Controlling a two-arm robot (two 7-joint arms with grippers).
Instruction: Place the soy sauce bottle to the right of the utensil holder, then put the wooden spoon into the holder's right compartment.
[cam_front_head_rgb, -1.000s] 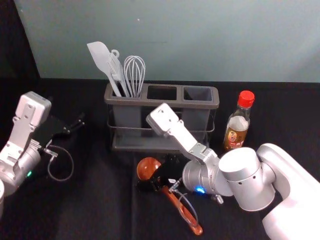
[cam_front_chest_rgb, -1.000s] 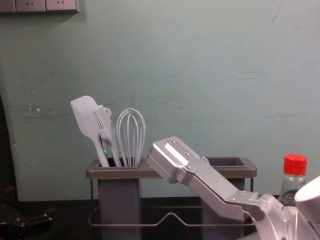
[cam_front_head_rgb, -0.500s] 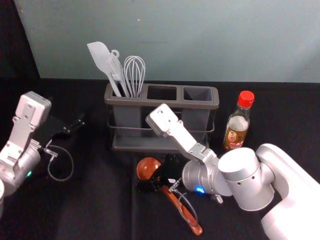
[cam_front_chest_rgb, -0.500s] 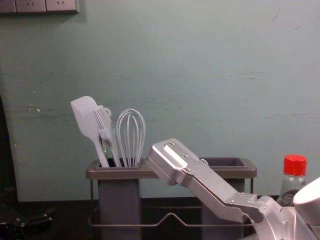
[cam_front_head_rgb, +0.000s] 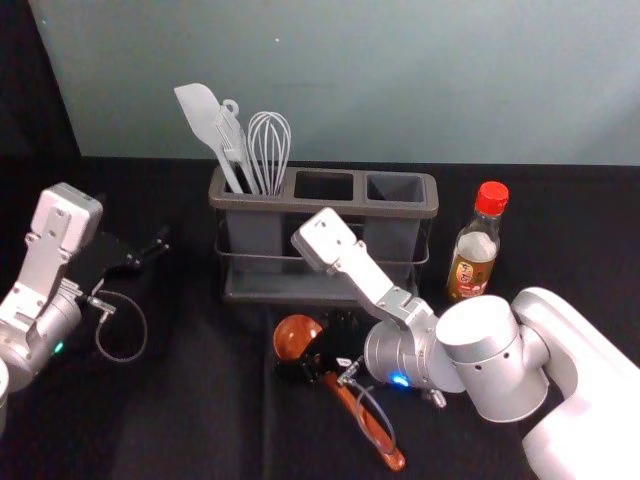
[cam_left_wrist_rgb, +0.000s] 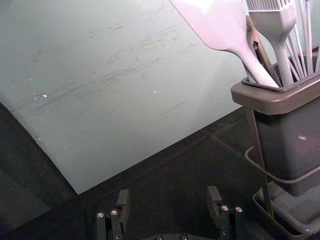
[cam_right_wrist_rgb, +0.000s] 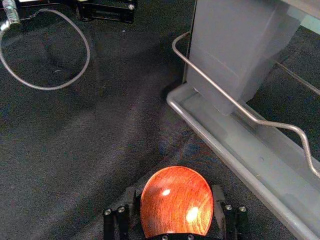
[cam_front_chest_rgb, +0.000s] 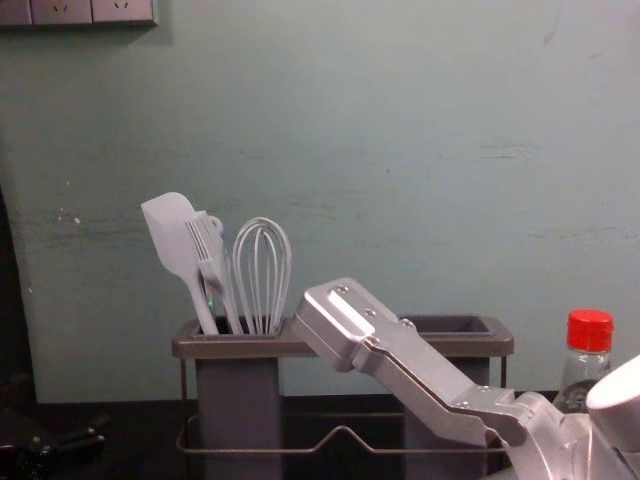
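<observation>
1. Reddish-brown wood: the wooden spoon (cam_front_head_rgb: 294, 338), lying on the counter (cam_front_head_rgb: 200, 420) in front of the utensil holder, its handle (cam_front_head_rgb: 394, 459) slanting toward the robot's right. Light, stiff and not fragile, by judgement; the glossy round bowl may slip or roll if pinched. A hold on the neck, just below the bowl, is advised, leaving the handle free to be lowered first.

2. Right gripper (cam_right_wrist_rgb: 174, 192), low over the spoon. Its fingers are spread, one at each side of the bowl; whether wood is touched cannot be told. Closing squarely across the spoon is judged to be next.

3. Utensil holder (cam_front_head_rgb: 325, 289), upright behind the spoon. Its right compartment (cam_front_head_rgb: 395, 187) is open-topped; the spatula (cam_front_head_rgb: 200, 115), brush (cam_front_head_rgb: 233, 143) and whisk (cam_front_head_rgb: 269, 150) are held in the left one.

4. Soy sauce bottle (cam_front_head_rgb: 474, 250), upright to the holder's right; its placing is judged complete.

5. Left gripper (cam_left_wrist_rgb: 168, 198), parked left of the holder, fingers spread.
</observation>
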